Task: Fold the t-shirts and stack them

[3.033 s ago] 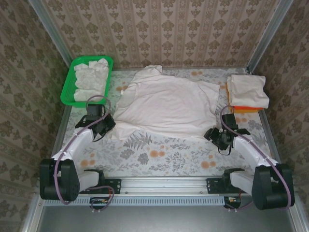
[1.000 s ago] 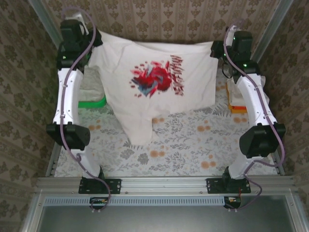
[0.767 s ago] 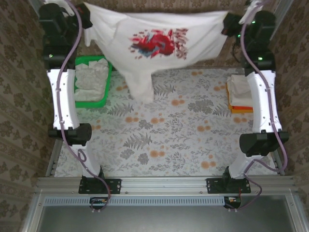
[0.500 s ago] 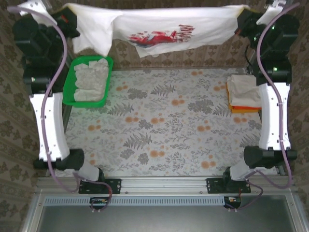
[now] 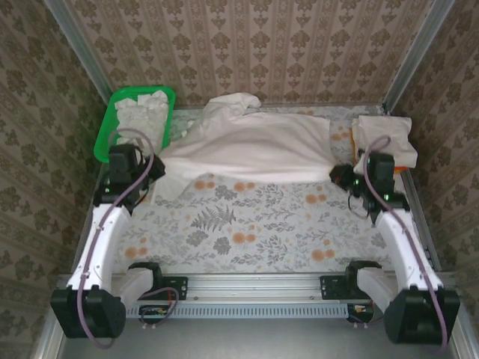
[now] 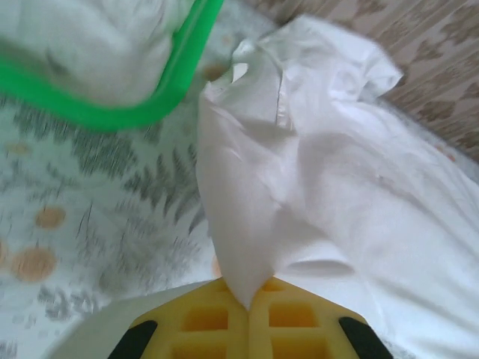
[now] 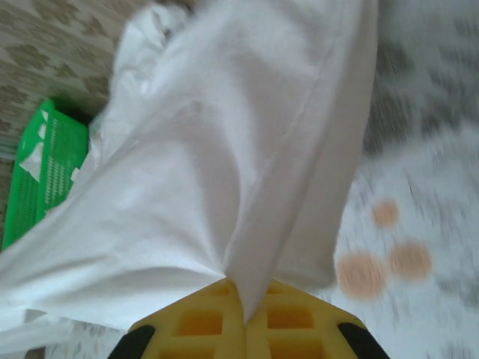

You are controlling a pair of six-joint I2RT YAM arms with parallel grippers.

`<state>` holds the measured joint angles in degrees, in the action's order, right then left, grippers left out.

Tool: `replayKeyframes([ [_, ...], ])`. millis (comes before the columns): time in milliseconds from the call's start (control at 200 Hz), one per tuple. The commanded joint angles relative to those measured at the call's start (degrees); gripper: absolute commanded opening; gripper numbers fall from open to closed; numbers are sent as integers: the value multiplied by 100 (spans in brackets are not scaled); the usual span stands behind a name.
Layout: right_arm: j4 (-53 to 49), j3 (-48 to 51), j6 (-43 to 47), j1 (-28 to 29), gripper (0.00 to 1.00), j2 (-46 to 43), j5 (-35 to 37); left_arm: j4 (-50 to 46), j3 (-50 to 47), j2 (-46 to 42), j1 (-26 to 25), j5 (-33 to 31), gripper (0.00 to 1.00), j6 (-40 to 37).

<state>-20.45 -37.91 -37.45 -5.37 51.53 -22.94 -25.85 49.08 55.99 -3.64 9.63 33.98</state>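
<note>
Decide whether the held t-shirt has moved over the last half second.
Yes: the t-shirt came down from in front of the wallpaper onto the table, right of the green basket.

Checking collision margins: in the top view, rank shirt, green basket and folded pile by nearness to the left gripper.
From the left gripper:
1. The shirt, pinched in it, stretching right.
2. The green basket, just beyond it, far left.
3. The folded pile, at the far right.
</note>
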Motion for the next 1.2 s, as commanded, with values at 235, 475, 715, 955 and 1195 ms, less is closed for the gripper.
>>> replayKeyframes([
  [235,-1470,1814,-1164,36,0,-1130,-535,-40,-1136,-255,152,-60,0,558],
  [475,-2177,2261,-1200,62,0,-1521,-757,-724,-1598,-795,403,-99,0,451],
  [715,-2792,2394,-1493,316,0,-2105,-995,-1084,-1652,-1093,806,-32,0,262],
  [955,-3884,1436,-935,422,46,-2322,-971,-1541,-1344,-1339,1120,-168,20,-21],
  [1195,-3030,558,-375,496,72,-1444,-396,-1520,-570,-1102,986,-212,75,-418],
])
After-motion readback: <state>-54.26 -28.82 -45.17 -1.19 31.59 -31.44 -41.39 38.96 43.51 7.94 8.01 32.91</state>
